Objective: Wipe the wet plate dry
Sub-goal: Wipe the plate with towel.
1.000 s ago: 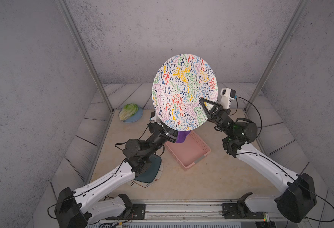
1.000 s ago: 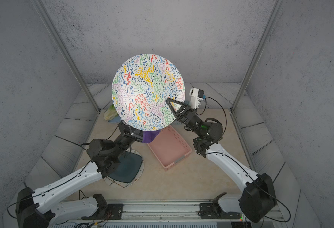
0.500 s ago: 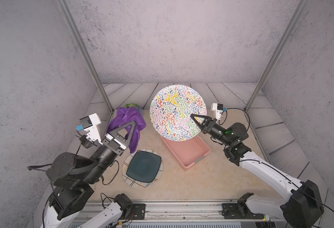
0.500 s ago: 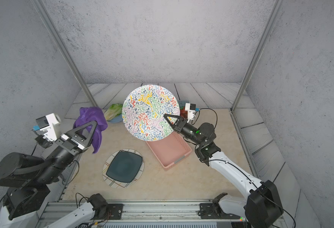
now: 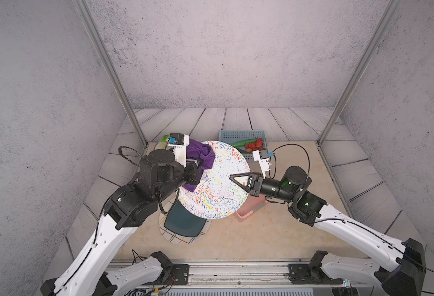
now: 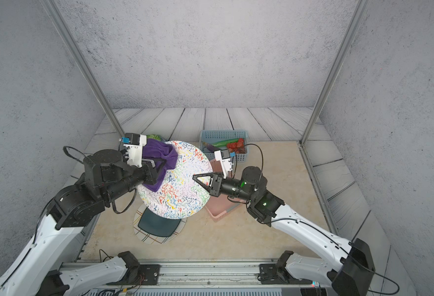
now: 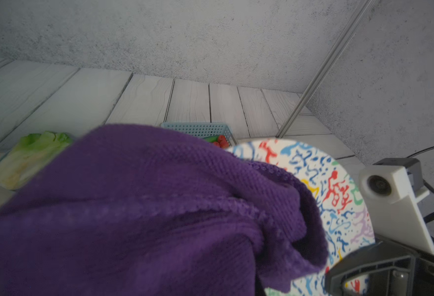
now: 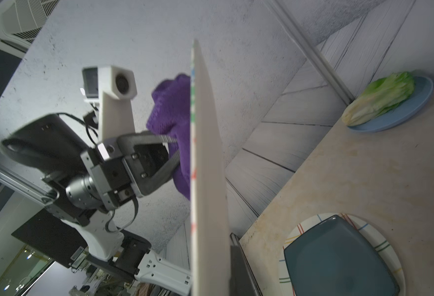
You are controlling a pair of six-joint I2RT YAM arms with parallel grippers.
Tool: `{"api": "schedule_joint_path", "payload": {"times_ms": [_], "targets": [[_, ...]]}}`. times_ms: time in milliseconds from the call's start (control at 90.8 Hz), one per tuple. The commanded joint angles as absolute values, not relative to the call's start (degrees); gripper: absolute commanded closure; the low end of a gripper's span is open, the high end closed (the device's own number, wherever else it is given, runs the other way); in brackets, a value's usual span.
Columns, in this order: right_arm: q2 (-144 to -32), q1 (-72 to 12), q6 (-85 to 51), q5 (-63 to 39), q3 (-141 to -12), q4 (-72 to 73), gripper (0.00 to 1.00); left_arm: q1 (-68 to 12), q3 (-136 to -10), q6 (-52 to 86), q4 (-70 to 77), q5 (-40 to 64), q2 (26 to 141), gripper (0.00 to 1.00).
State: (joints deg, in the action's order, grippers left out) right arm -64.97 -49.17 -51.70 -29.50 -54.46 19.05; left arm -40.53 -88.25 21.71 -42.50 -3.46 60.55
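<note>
My left jaws are clamped on the purple cloth, pressing it against the plate at its upper left. My right jaws grip its right rim, holding it tilted mid-frame above the stained beige counter. Pale planks and rough grey walls surround.

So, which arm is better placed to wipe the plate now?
Left. The left claw grips the purple cloth against the patterned plate's face, while the right claw only holds that plate up.
</note>
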Motion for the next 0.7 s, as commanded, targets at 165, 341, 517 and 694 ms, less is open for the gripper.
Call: {"api": "schedule_joint_path", "payload": {"times_ms": [165,341,517,694], "targets": [[-61.49,-46.52,-54.39,-28.37,-55.47,32.82,1.00,-48.60,-78.25,18.69,-38.11,7.07,66.12,1.00],[-60.67,-38.70,-64.28,-29.97,-53.70,40.77,1.00,-48.64,-65.72,24.78,-32.91,10.85,59.58,1.00],[-64.31,-42.17,-66.06,-33.60,-57.03,45.08,1.00,-52.57,-67.45,22.91,-34.49,13.78,66.48,1.00],[-61.19,-41.93,-66.45,-30.64,-53.59,47.15,1.00,-48.72,-69.26,23.47,-38.35,4.10,65.64,1.00]]}}
